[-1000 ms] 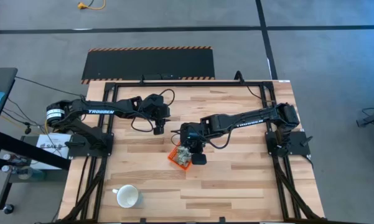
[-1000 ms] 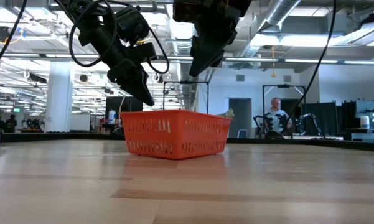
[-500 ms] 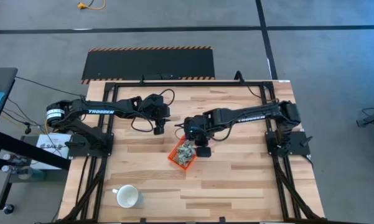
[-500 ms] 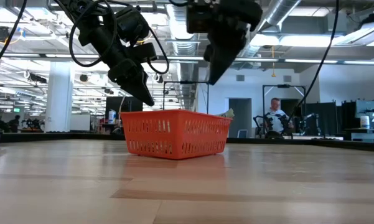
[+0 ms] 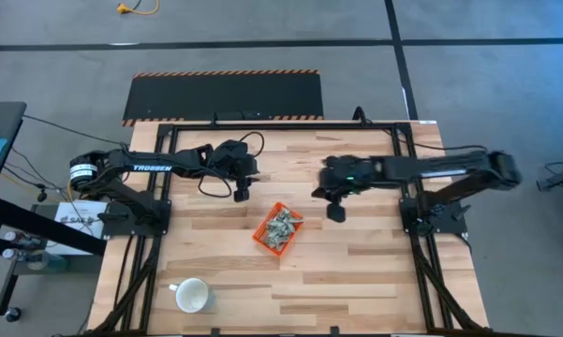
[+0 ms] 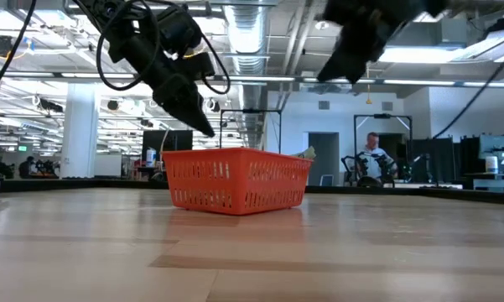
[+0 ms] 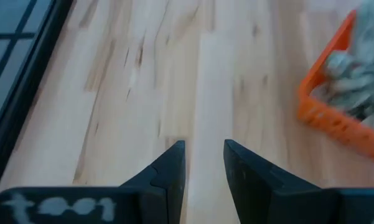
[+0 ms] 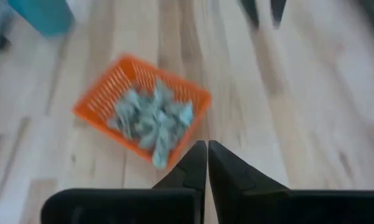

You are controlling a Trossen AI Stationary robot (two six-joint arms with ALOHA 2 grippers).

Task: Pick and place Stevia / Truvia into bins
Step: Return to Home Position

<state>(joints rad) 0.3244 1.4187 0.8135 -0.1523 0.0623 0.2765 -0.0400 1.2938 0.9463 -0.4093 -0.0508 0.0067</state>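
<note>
right claw (image 8: 207, 144) closed, empty, clear of orange bin (image 5: 258, 237) | left claw (image 7: 204, 147) slightly parted, near bin | risk: a clipped rim spills heaped sachets (image 5: 281, 226)

You get bright, even overhead light on the table (image 5: 356, 271) — shadows under the arms are soft and faint. In the low view the ceiling lights (image 6: 243, 33) glare behind the left gripper (image 6: 205, 127), leaving it a dark silhouette — the wood ahead of its jaws is evenly lit.
</note>
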